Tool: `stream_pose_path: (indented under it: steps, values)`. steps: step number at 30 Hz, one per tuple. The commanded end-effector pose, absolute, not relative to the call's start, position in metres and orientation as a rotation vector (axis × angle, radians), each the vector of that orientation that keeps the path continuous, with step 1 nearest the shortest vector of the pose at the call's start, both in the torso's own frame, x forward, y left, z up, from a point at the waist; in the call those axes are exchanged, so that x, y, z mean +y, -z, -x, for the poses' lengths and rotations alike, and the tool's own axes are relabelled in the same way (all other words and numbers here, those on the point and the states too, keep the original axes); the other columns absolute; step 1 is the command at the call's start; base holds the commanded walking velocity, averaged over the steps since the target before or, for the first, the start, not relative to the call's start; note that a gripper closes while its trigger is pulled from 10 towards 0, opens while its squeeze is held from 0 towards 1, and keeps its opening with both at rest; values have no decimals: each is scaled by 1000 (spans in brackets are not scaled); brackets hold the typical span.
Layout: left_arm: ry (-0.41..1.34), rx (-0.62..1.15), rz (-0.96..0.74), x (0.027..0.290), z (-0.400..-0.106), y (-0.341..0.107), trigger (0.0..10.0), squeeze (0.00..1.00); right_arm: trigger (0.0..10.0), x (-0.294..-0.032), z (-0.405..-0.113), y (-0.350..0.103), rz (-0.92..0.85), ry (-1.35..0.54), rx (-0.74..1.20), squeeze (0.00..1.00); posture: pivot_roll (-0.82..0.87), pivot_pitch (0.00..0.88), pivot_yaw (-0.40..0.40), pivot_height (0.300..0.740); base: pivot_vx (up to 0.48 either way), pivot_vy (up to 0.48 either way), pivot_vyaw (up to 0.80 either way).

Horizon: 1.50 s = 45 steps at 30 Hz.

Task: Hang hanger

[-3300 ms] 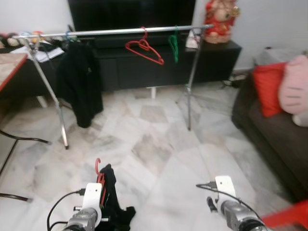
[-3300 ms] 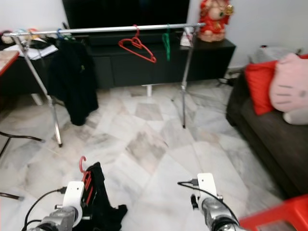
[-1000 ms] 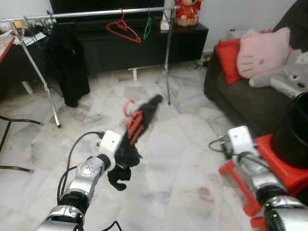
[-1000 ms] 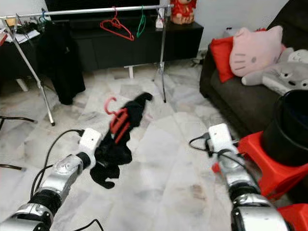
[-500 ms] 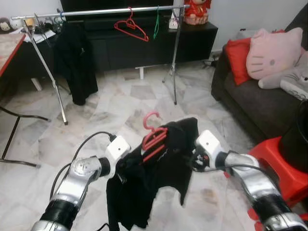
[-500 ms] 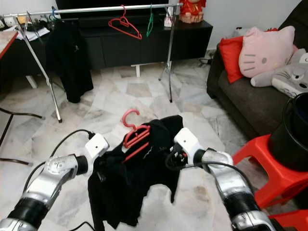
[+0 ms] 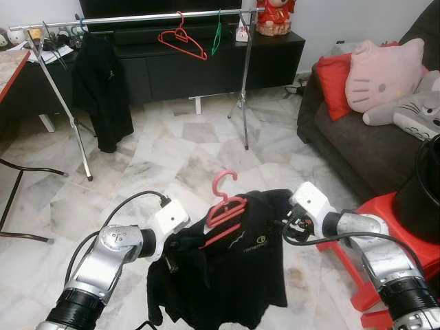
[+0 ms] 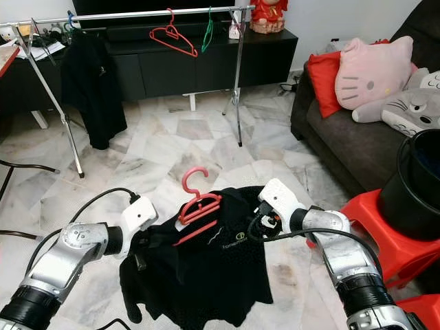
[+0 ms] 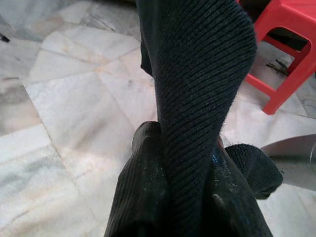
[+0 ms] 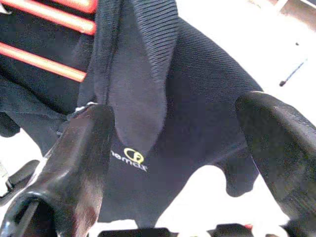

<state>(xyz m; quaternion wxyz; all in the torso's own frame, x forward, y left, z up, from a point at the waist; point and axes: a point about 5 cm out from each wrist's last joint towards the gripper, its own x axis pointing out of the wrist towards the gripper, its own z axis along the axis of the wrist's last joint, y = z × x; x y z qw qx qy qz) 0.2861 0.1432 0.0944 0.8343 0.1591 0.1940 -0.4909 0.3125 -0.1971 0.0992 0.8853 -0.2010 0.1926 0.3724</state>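
A red plastic hanger point(image 7: 223, 208) sits inside the neck of a black shirt point(image 7: 237, 271), hook upward, held low over the marble floor. My left gripper point(image 7: 170, 249) is shut on the shirt's left shoulder; in the left wrist view black knit cloth point(image 9: 197, 89) is pinched in the left gripper point(image 9: 185, 143). My right gripper point(image 7: 285, 223) is at the shirt's right shoulder. In the right wrist view the right gripper point(image 10: 175, 108) stands open, a fold of cloth lying against one of its fingers point(image 10: 84, 158). The silver clothes rail point(image 7: 137, 17) stands far ahead.
On the rail hang a red hanger point(image 7: 182, 38), a green hanger point(image 7: 216, 33) and a black garment point(image 7: 103, 86). A black TV cabinet point(image 7: 199, 65) is behind it. At the right are a dark sofa point(image 7: 337, 137) with cushions, a red stool point(image 7: 405, 240) and a black bucket point(image 7: 430, 185).
The shirt is spread wider and flatter between the two grippers. The hanger stands more upright, and the right gripper has shifted slightly right.
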Motion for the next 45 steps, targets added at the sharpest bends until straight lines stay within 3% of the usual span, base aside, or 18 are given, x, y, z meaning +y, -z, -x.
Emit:
stream_pose_path:
  steps: [1,8,20,31,40,41,42,43,44,45]
  values:
    - [1085,371,-346,136,-284,-105,10000,0,10000,-195,-310,-103,405,-795,390,0,-44,0,-53,740,0,0,0]
    - [1119,400,-349,135,-280,-104,10000,0,10000,-186,-298,-94,397,-899,439,0,-44,0,-51,740,0,0,0]
    - [1166,397,-339,128,-276,-110,10000,0,10000,-183,-295,-95,421,-895,449,0,-46,0,-42,740,0,0,0]
    - [1176,357,-323,122,-279,-121,10000,0,10000,-183,-287,-89,360,-901,519,0,-46,0,-47,740,0,0,0]
    - [1164,328,-309,118,-282,-126,10000,0,10000,-182,-286,-97,289,-897,466,0,-53,0,-53,740,0,0,0]
    - [1164,328,-308,118,-282,-126,10000,0,6627,-182,-286,-97,283,-890,466,0,-53,0,-53,740,0,0,0]
    - [1163,327,-308,117,-282,-126,10000,0,6627,-182,-286,-97,279,-885,468,0,-53,0,-53,740,0,0,0]
    - [1162,326,-306,117,-282,-126,10000,0,2745,-182,-286,-97,275,-882,470,0,-53,0,-53,740,0,0,0]
    - [1161,324,-305,117,-282,-126,10000,0,0,-182,-286,-96,280,-882,477,0,-52,0,-54,740,0,0,0]
    - [1158,323,-305,116,-282,-126,10000,0,0,-183,-285,-93,288,-879,489,0,-52,0,-54,740,0,0,0]
